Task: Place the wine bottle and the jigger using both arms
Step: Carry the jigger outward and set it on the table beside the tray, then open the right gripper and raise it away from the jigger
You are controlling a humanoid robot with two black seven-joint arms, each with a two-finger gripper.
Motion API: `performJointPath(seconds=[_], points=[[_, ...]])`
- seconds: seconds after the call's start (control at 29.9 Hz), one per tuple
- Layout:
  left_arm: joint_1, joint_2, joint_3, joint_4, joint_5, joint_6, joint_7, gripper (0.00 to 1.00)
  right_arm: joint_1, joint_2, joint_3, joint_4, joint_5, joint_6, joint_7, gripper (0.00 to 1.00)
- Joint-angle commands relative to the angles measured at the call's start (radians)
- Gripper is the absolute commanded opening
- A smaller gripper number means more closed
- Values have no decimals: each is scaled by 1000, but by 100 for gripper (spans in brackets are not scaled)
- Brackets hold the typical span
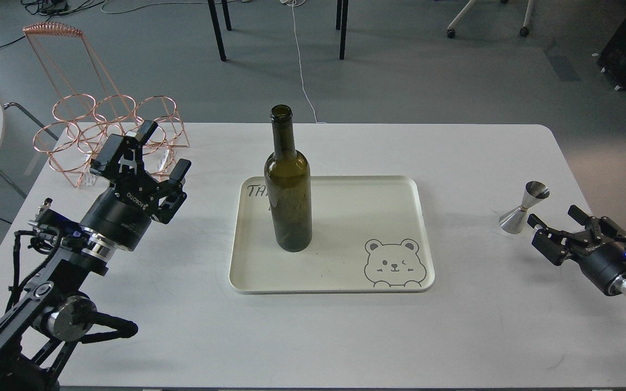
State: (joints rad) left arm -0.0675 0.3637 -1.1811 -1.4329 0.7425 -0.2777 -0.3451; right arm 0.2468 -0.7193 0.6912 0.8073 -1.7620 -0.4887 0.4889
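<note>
The dark olive-green wine bottle point(288, 184) stands upright on the left part of a cream tray point(345, 271). The shiny steel jigger point(524, 207) stands on the white table to the right of the tray, free of any gripper. My right gripper point(555, 215) is open and empty, just right of and slightly nearer than the jigger, a small gap apart. My left gripper point(163, 146) is open and empty, well left of the bottle, in front of the wire rack.
A copper wire bottle rack point(104, 130) stands at the table's back left corner, close behind my left gripper. The tray has a bear drawing point(394, 263) at its near right. Chair and table legs stand on the floor beyond the table point(481, 152).
</note>
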Motion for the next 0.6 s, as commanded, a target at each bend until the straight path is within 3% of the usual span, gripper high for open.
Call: performJointPath(seconds=[0.0,0.13,0.27,0.4,0.5,0.57], points=[[3,1,0,-1,0,0,-2,98,-89,-122,-19,174,149,0,0,95],[8,4,-2,-4,-3,0,-8,98,-127,-308,-88,496,480,0,0,95],[6,6,-2,-9,-6,3,-26,98,-77,-374,-81,691,796,0,0,96],[5,11,-2,-11,-3,2,-72,98,104,-361,-90,725,993,0,0,96],[5,23,-5,-11,0,2,-135,98,221,-306,-88,721,1134,0,0,96],[5,46,-3,-17,0,0,-144,98,290,-269,-85,717,1226,0,0,96]])
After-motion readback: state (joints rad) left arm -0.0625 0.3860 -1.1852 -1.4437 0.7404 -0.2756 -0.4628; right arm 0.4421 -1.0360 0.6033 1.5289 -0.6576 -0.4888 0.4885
